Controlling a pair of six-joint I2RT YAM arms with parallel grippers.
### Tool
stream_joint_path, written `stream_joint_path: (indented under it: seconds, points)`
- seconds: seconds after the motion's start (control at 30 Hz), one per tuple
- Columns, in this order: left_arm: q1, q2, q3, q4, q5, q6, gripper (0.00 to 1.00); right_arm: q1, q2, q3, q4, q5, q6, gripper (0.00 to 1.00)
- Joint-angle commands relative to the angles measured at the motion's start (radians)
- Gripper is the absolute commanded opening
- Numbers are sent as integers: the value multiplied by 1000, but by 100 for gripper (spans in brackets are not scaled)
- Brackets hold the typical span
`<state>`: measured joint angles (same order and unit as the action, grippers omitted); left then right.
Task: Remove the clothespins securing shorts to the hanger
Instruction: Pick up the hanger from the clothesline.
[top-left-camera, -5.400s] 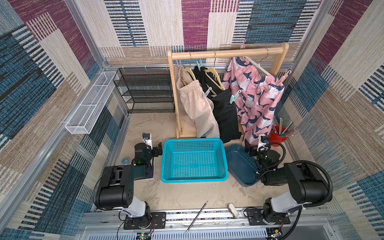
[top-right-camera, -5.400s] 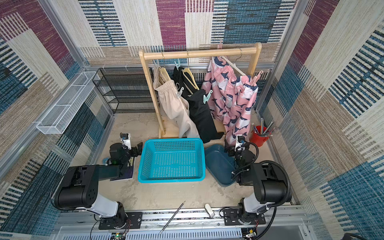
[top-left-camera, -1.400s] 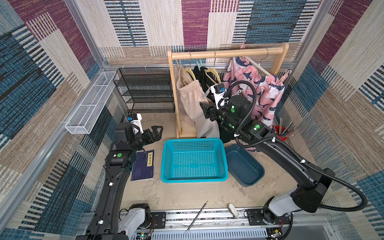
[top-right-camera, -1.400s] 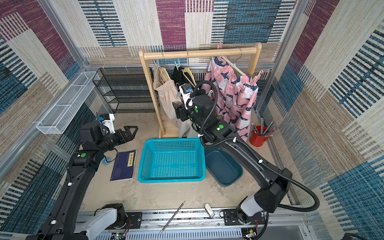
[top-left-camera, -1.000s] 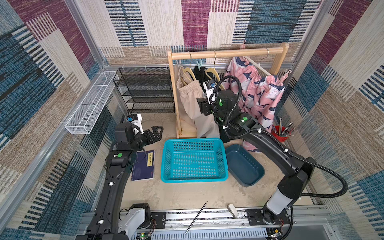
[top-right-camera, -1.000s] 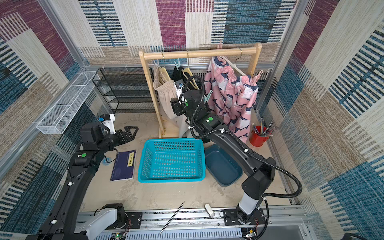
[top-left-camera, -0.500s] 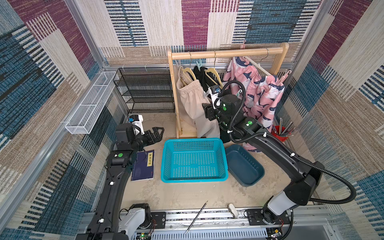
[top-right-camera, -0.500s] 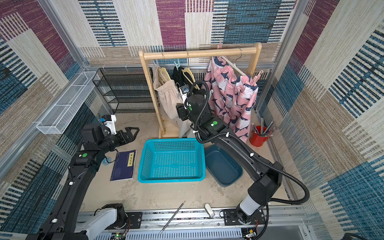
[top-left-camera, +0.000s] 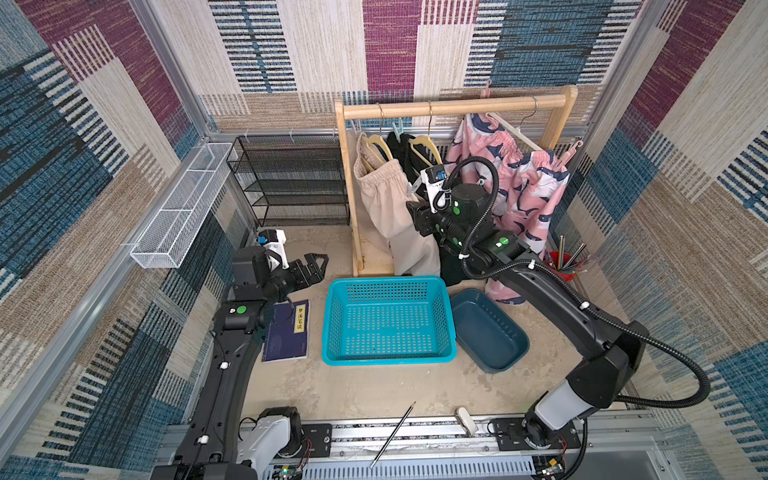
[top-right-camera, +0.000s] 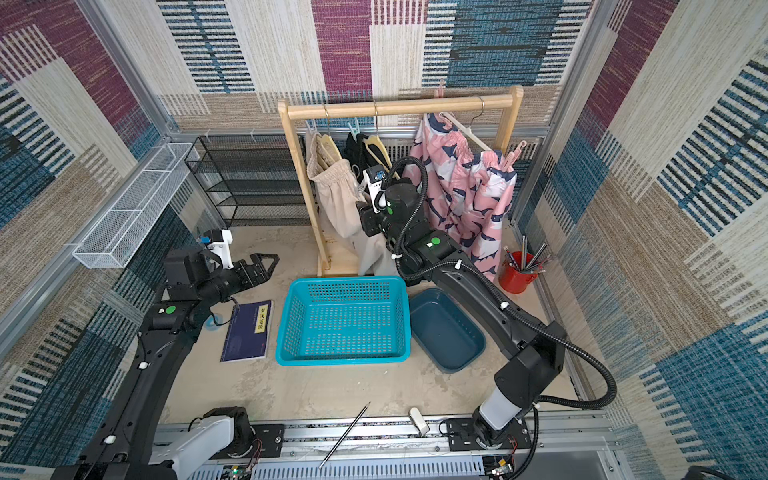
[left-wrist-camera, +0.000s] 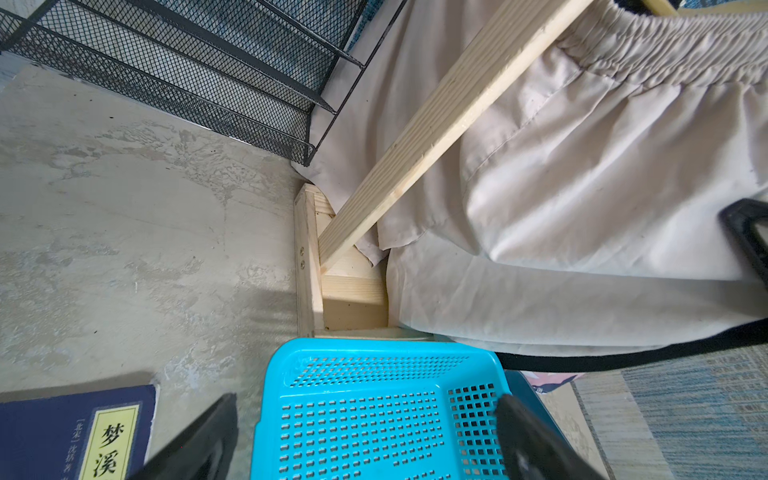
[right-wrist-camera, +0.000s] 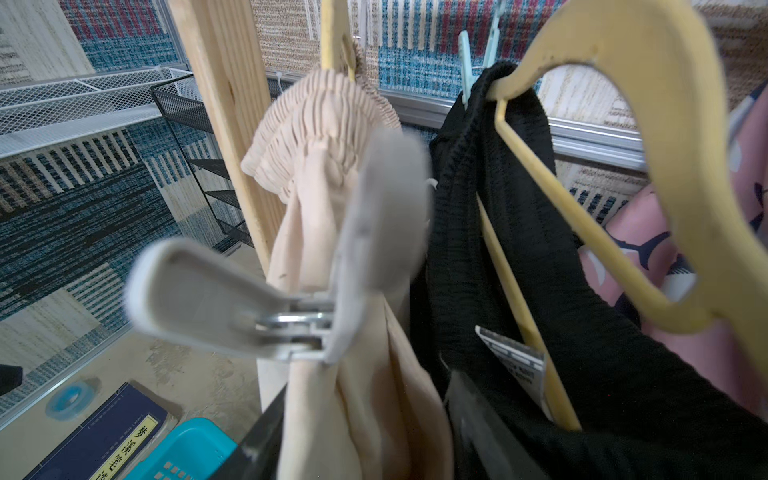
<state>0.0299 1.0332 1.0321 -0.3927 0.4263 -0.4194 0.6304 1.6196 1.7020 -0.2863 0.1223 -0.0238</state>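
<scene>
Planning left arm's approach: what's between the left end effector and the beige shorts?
Between left end effector and beige shorts: the rack's wooden post, plain in the left wrist view.

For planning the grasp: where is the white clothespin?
The white clothespin shows in the right wrist view, clipped on the beige shorts, beside the black shorts.
</scene>
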Motion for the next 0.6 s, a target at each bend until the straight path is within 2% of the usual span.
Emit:
stream_joint_path:
  seconds: [0.0, 0.17, 0.27, 0.57]
  points:
    - [1, -2, 8, 18, 21, -5, 99, -3, 17, 14, 41, -26, 11, 54]
    - [1, -2, 9, 20, 22, -10, 99, -6, 7, -15, 86, -41, 10, 47]
    - [1, 1, 9, 20, 23, -11, 99, -9, 3, -20, 96, -43, 9, 37]
    - [1, -1, 23, 14, 29, -13, 99, -12, -29, -23, 130, -79, -15, 17]
